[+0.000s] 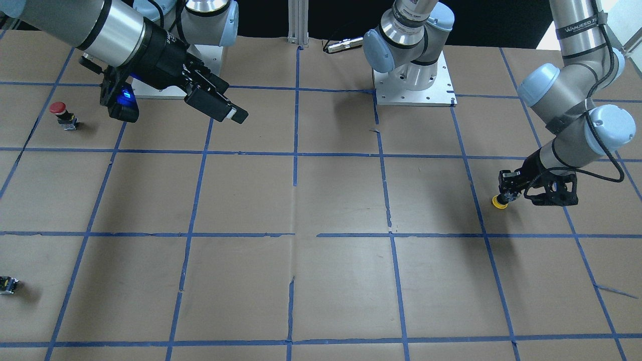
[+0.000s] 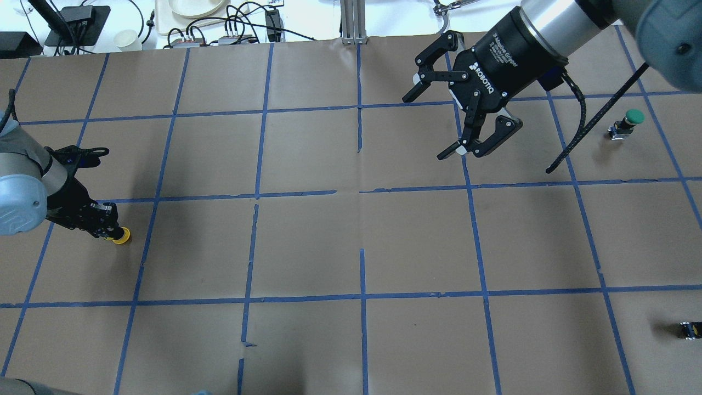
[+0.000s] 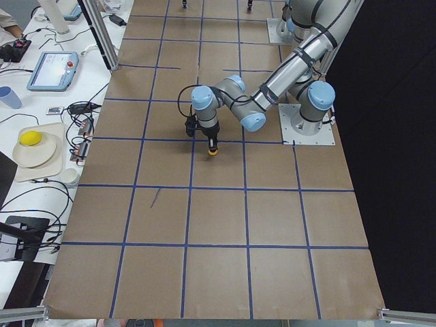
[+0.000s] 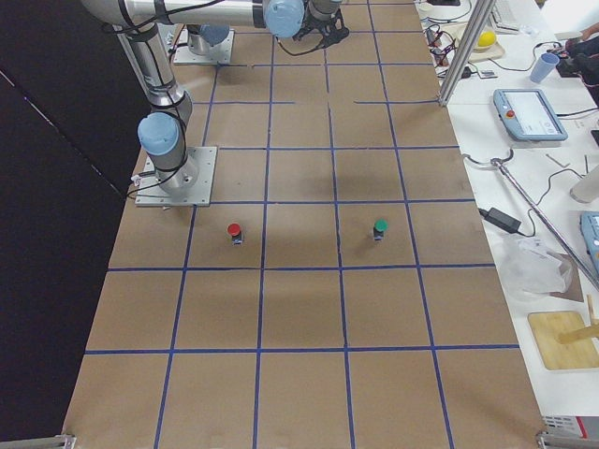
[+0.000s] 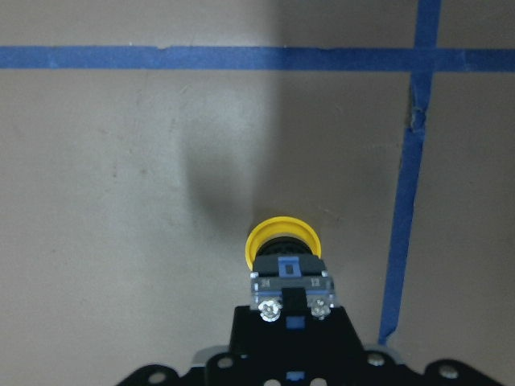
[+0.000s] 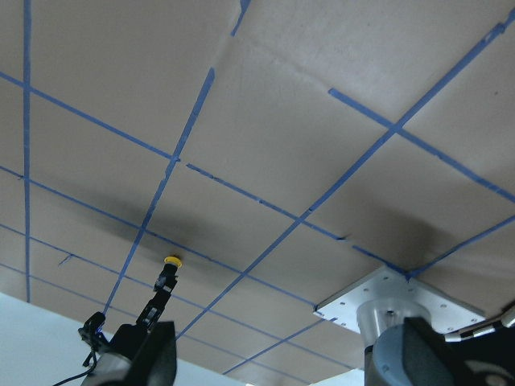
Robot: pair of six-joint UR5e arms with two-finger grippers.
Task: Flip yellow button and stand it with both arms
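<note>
**While the left arm (image 2: 22, 192) grips the yellow button (image 1: 499, 201) cap-down, the right arm (image 2: 537, 33) waits with nothing in hand**

Since the task asks for a flip and a stand using both arms, I read this grip as the first half of a hand-over. The left jaws are clenched on the button's black-and-grey body. My left wrist view shows its two terminal screws facing the camera, with the yellow cap pointing away toward the tabletop (image 2: 307, 247). So the button is upside down, low at the robot's far left, near a blue tape line (image 5: 406, 201). Whether the cap touches the paper or hangs just above it, I cannot tell.

Holding it by the body makes sense to me, because the flat sides give the jaws something square to bite. It also leaves the cap free for the other arm.

The right jaws are spread wide and released. They hang above the robot's right half of the tabletop, well apart from the button. That looks like a ready pose, open for a pass.

I judge the next move calls for lifting the button, carrying it toward the middle and turning it so the right jaws can close on it. My worry is the cap. It is round and domed and may slip or twist in a two-finger pinch.

A red button (image 1: 59, 111) and a green button (image 2: 630, 120) lie on the right side. Both are well apart from this work.
</note>
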